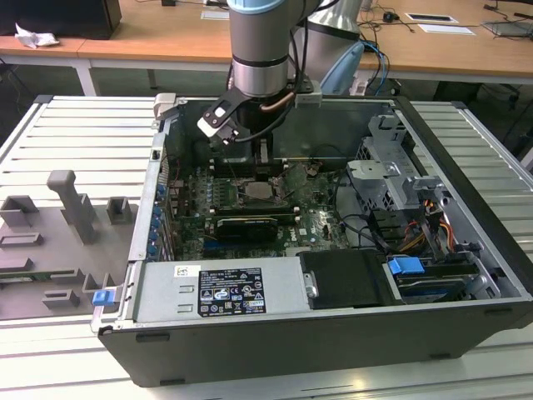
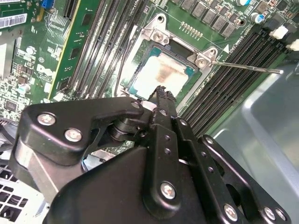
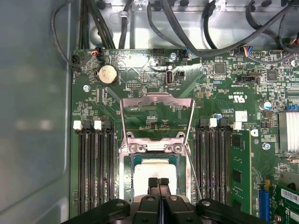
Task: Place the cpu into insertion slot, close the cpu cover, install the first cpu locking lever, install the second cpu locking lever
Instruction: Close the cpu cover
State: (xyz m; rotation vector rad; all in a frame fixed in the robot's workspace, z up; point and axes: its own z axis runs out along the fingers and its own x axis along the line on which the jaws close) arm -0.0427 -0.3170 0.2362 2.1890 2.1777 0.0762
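- We see the arm (image 1: 260, 50) reaching down into an open computer case (image 1: 333, 333) that stands on a ribbed grey worktop (image 1: 75, 133).
- The black fingers (image 3: 153, 183) are pressed together, narrow, with only a hairline between the two tips. We see nothing held between them.
- The cpu (image 3: 154, 171), a small square chip with a pale silver-grey top, lies flat in the insertion slot (image 3: 123, 170), directly under and just ahead of the fingertips.
- In the second wrist view the tips of the fingers (image 2: 161, 93) hang over the near edge of the cpu (image 2: 161, 74). We cannot tell whether they touch it.
- The cpu cover (image 3: 156, 98) is open. It is swung back on its hinge at the far side of the slot, beyond the fingertips, and green circuit board (image 3: 219, 88) shows through its square window.
- A thin metal locking lever (image 2: 247, 68) stands free, angled away from a corner of the slot and off to one side of the fingers.
- Long, dark memory slots (image 3: 93, 168) run along both sides of the insertion slot, flanking the fingers.
- In the exterior view the fingers (image 1: 260, 162) sit just above the cpu (image 1: 256, 192), near the middle of the board.
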